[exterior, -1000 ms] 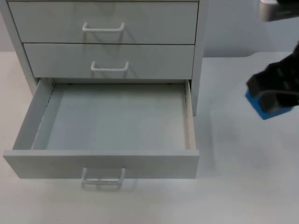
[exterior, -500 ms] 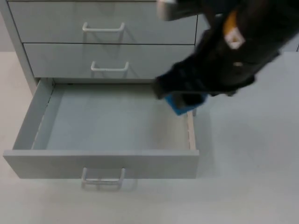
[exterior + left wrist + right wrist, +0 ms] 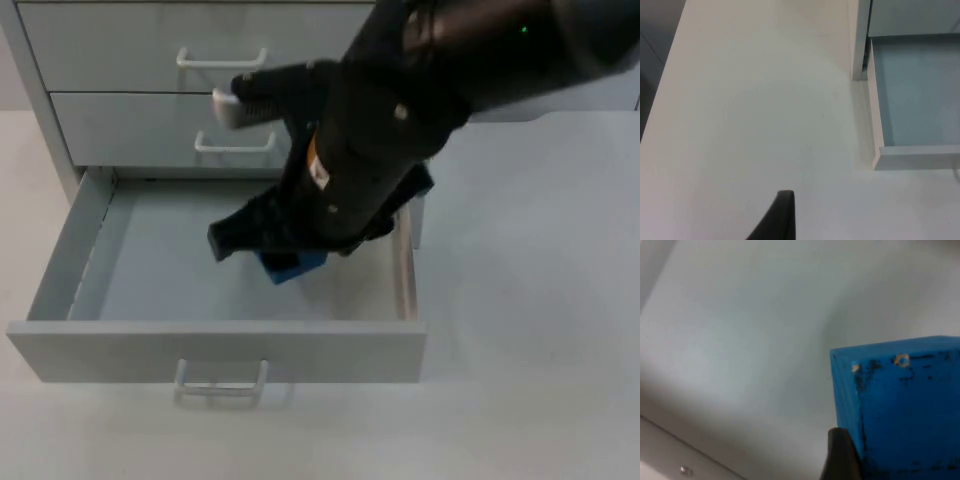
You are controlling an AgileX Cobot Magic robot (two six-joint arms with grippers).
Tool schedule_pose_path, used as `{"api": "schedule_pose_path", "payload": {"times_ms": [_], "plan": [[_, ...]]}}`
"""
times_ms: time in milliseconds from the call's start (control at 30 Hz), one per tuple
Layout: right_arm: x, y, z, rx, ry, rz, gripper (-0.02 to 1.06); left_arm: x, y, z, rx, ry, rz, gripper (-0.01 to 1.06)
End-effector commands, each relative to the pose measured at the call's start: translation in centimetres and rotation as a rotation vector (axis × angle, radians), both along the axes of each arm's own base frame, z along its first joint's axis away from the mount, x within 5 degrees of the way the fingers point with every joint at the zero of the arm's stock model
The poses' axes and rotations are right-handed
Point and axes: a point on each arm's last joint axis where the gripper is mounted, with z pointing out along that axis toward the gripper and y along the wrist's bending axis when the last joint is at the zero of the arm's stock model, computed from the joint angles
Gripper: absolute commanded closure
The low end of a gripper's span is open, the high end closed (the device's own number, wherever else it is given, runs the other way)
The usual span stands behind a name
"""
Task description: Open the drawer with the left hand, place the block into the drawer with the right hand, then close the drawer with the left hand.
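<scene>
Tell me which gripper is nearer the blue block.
Right. The right gripper is over the open bottom drawer, shut on the blue block. The left gripper waits over the table beside the drawer's outer side, well away from the block.

The block (image 3: 293, 264) is hanging over the open drawer (image 3: 215, 350) at frame centre, right gripper (image 3: 262, 240) gripping it.
</scene>
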Motion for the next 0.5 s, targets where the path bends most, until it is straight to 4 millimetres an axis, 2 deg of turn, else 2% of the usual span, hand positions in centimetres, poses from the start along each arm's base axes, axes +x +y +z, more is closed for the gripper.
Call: {"api": "schedule_pose_path", "payload": {"times_ms": [0,33,167,200,233,333,467], "plan": [[0.2,0.8,-1.1,0.040,-0.002,-0.002,0.79,-0.1,0.0,0.2,0.003,-0.018,0.000,0.00],[0.2,0.8,-1.1,0.040,-0.002,-0.002,0.79,-0.1,0.0,0.2,0.003,-0.018,0.000,0.00],[0.3,0.9,-3.0,0.020,0.010,-0.003,0.61,-0.1,0.0,0.2,0.003,-0.018,0.000,0.00],[0.3,0.9,-3.0,0.020,0.010,-0.003,0.61,-0.1,0.0,0.2,0.003,-0.018,0.000,0.00],[0.3,0.9,-3.2,0.018,0.012,-0.003,0.56,-0.1,0.0,0.2,0.003,-0.018,0.000,0.00],[0.3,0.9,-3.3,0.018,0.014,-0.004,0.32,-0.1,0.0,0.2,0.003,-0.018,0.000,0.00],[0.3,0.8,-3.4,0.014,0.025,-0.014,0.24,-0.1,0.0,0.2,0.003,-0.018,0.000,0.00]]}}
